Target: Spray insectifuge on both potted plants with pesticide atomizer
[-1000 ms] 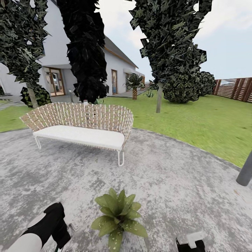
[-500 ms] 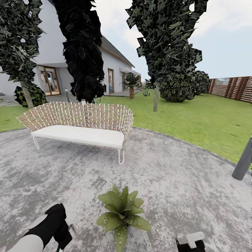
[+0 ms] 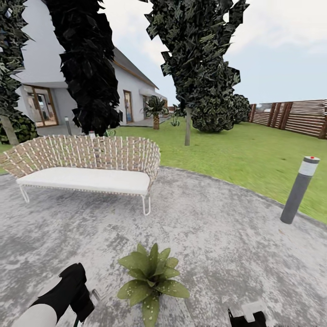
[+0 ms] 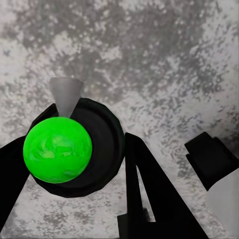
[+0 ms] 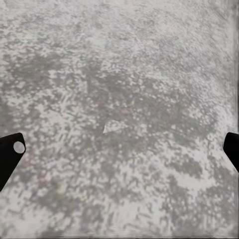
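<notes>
A potted plant (image 3: 152, 277), a low rosette of pointed green leaves flecked with white specks, stands on the grey paving just in front of me, between my two arms. In the left wrist view my left gripper (image 4: 74, 167) is shut on a dark round-bodied sprayer with a bright green cap and a grey cone nozzle, the pesticide atomizer (image 4: 57, 149), which hangs over bare paving. In the head view the left arm (image 3: 68, 295) sits left of the plant. My right gripper (image 5: 119, 149) is open over bare paving, its fingertips far apart; its wrist (image 3: 247, 318) shows at the lower right.
A wicker bench (image 3: 86, 165) with a white cushion stands ahead on the left. A grey bollard light (image 3: 299, 188) stands at the paving's right edge. Lawn (image 3: 245, 154), tall trees (image 3: 195, 68), a house and a wooden slat fence (image 3: 295, 116) lie beyond.
The whole view has swung right: the bench slid left and the bollard came fully into sight. Arms and plant keep about the same places in the picture.
</notes>
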Motion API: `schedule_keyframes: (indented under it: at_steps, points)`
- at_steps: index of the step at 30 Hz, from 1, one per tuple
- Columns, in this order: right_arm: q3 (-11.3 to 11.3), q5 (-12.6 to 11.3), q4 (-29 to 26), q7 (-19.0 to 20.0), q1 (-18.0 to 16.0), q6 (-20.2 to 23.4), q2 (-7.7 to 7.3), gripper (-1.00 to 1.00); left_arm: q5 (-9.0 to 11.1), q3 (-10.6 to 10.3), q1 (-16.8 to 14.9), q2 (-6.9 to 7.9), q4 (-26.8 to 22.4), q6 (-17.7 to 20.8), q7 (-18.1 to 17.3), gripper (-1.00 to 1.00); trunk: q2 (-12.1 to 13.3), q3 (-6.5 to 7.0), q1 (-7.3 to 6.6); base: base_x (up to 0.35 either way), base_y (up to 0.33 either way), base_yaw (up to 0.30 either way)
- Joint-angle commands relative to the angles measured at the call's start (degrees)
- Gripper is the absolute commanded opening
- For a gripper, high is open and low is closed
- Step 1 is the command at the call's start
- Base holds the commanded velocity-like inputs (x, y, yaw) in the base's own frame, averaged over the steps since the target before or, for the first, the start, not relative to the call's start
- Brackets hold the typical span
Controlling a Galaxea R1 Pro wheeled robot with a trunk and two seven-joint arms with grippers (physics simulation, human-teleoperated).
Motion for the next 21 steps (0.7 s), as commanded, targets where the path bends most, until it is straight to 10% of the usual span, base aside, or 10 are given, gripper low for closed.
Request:
schedule_keyframes:
  at_steps: [1, 21]
  points:
    - [-0.3, 0.6, 0.1, -0.2, -0.1, -0.2, 0.02, 1.0, -0.3, 0.1, 0.0, -0.02, -0.1, 0.4, -0.4, -1.0, 0.0, -0.02, -0.01, 0.0, 0.107, -0.235]
    - [-0.2, 0.6, 0.0, -0.2, -0.1, -0.2, 0.1, 1.0, -0.2, 0.6, 0.0, 0.07, -0.2, 0.4, -0.4, -1.0, 0.0, 0.33, -0.01, 0.0, 0.006, -0.123]
